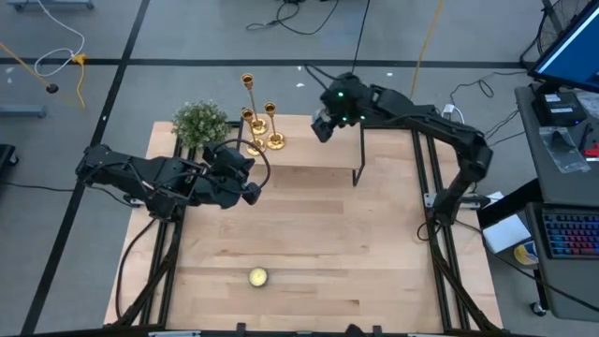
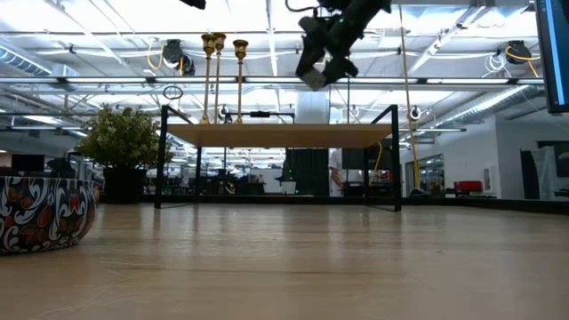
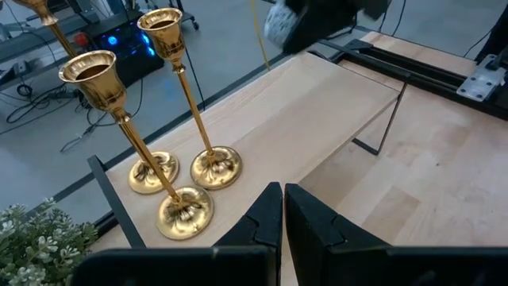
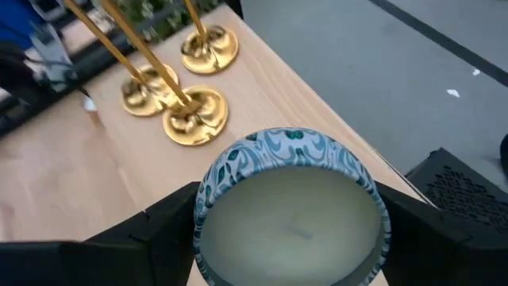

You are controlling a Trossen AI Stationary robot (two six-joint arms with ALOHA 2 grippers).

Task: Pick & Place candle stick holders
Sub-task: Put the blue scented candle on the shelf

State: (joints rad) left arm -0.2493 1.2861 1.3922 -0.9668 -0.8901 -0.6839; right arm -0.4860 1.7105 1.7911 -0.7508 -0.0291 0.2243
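Three gold candle stick holders stand by their round bases on the far left part of a raised wooden shelf. My right gripper hangs above the shelf, right of the holders, and is shut on a round blue-patterned candle tin. It also shows high above the shelf in the low view. My left gripper is shut and holds nothing. It hovers near the shelf's front left corner, pointing toward the holders. My right gripper pinches the candle tin between its two fingers, one on each opposite side of the round wall. The fingers slant down from the table's right. The tin sits upright with its wax top open to view, lifted clear above the shelf.
A green bushy plant stands at the shelf's left end. A small yellow candle sits near the table's front edge. A red and black patterned bowl stands close to the low camera. The shelf rests on thin black legs.
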